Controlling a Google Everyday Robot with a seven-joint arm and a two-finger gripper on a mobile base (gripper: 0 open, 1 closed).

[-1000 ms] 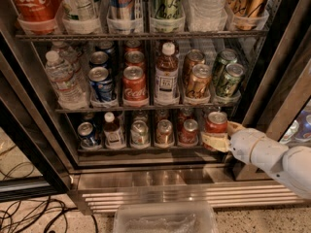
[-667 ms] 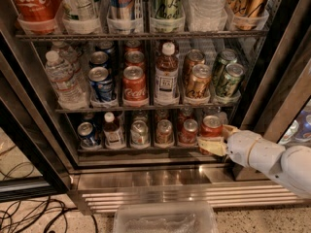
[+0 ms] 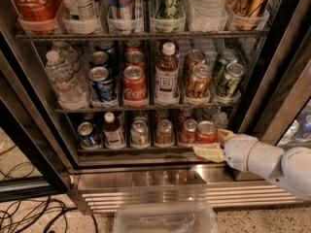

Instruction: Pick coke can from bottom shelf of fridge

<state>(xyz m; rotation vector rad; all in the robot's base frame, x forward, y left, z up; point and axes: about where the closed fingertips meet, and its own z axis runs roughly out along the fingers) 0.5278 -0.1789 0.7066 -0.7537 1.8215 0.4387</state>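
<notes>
The fridge (image 3: 146, 177) stands open in front of me. On its bottom shelf (image 3: 131, 150) the red coke can (image 3: 206, 129) with a silver top is the rightmost can in the front row. My gripper (image 3: 210, 142) reaches in from the right on a white arm. Its cream fingers (image 3: 206, 153) are closed around the coke can, one in front of and below it, the other at its right side. The can's base is hidden behind the lower finger.
The bottom shelf also holds a reddish can (image 3: 188, 130), two silver cans (image 3: 140, 132), a small bottle (image 3: 113, 130) and a blue can (image 3: 87, 132). Another red can (image 3: 134, 84) is on the middle rack. A clear plastic bin (image 3: 165, 220) and cables (image 3: 29, 212) lie on the floor.
The gripper has moved left and slightly down. The coke can has shifted left and down with it, closer to the reddish can.
</notes>
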